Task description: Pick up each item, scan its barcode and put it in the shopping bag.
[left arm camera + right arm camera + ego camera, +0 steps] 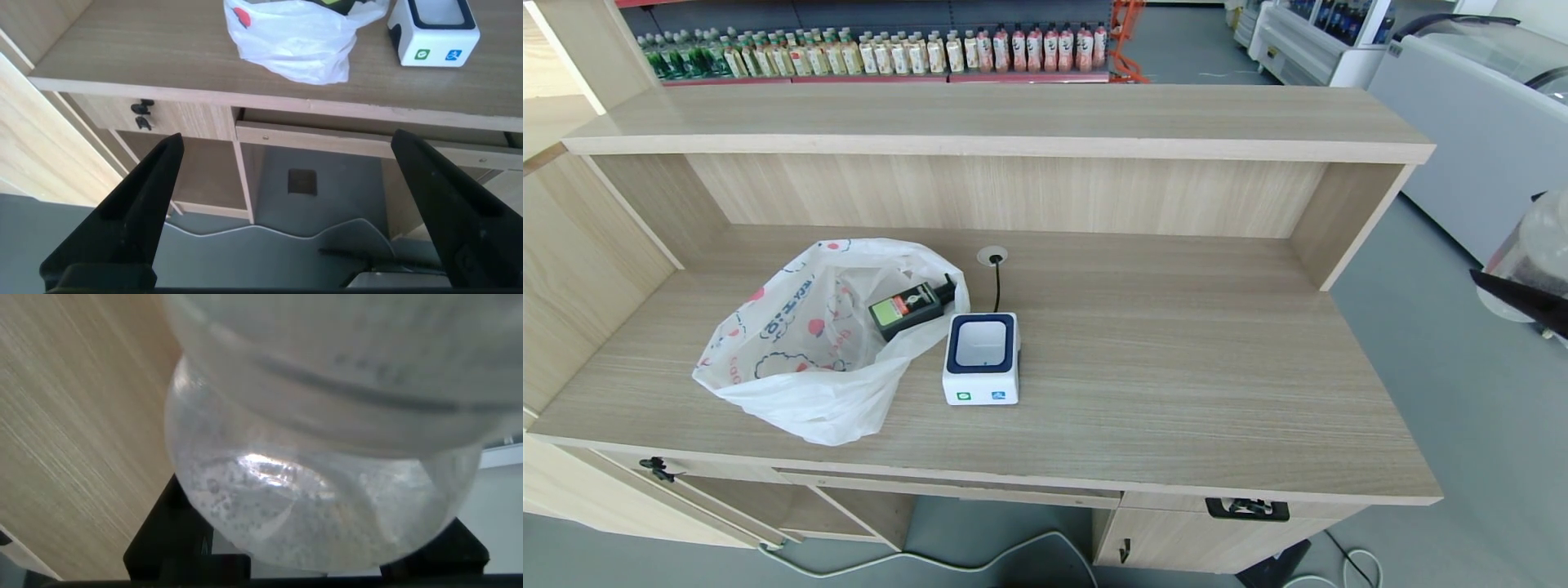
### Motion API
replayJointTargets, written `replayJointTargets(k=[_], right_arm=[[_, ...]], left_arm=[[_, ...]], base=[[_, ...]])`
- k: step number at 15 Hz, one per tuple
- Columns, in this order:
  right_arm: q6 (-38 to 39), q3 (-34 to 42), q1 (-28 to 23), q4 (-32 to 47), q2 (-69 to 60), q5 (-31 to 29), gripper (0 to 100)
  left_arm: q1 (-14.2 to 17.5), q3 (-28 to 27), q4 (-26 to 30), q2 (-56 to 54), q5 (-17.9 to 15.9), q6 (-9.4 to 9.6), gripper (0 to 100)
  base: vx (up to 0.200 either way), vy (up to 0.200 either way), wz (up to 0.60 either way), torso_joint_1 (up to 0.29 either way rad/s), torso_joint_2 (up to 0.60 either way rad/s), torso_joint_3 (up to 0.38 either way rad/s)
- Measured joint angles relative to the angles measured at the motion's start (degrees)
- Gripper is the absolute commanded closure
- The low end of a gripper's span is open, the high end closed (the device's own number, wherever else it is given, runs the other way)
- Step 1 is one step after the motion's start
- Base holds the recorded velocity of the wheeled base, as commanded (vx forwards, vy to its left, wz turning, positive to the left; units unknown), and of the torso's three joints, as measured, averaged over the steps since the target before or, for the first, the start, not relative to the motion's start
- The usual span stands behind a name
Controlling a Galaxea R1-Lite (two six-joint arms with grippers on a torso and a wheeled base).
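Note:
A white printed shopping bag point(800, 359) lies open on the left of the wooden counter point(1176, 367), with a dark bottle point(911, 309) resting in its mouth. Just right of the bag stands the white and blue barcode scanner point(981, 358). Off the counter's right end, my right gripper point(1523, 298) is shut on a clear plastic bottle point(1531, 253); the right wrist view looks straight at that bottle point(327, 482), dark fingers point(163, 547) on either side. My left gripper point(290, 220) hangs open and empty, low in front of the counter, below the bag point(294, 41) and scanner point(433, 33).
A raised shelf point(1013, 122) walls the counter's back and sides. The scanner's cable runs to a grommet hole point(992, 256). A pull-out tray point(310, 139) sits under the counter's front edge. Chest freezers point(1462, 106) stand at the right, drink shelves point(874, 53) behind.

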Motion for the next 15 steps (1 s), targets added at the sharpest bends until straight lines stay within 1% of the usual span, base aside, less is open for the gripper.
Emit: replayJointTargets(k=[5, 9, 12, 15], right_arm=[[-0.6, -0.3, 0.2, -0.6, 0.9, 0.1, 100], [-1.2, -0.4, 0.7, -7.7, 5.2, 0.5, 100], [-1.1, -0.3, 4.0, -11.6, 9.6, 1.0, 100], [-1.0, -0.3, 8.2, -18.1, 14.9, 3.5, 100]], left_arm=[[0.0, 0.0, 0.0, 0.0, 0.0, 0.01, 0], [0.0, 0.0, 0.0, 0.0, 0.0, 0.04, 0], [0.0, 0.0, 0.0, 0.0, 0.0, 0.04, 0], [0.0, 0.0, 0.0, 0.0, 0.0, 0.09, 0]], base=[[0.000, 0.200, 0.00, 0.000, 0.01, 0.001], [0.000, 0.200, 0.00, 0.002, 0.00, 0.005], [0.000, 0.200, 0.00, 0.004, 0.00, 0.004], [0.000, 0.200, 0.00, 0.002, 0.01, 0.001]])
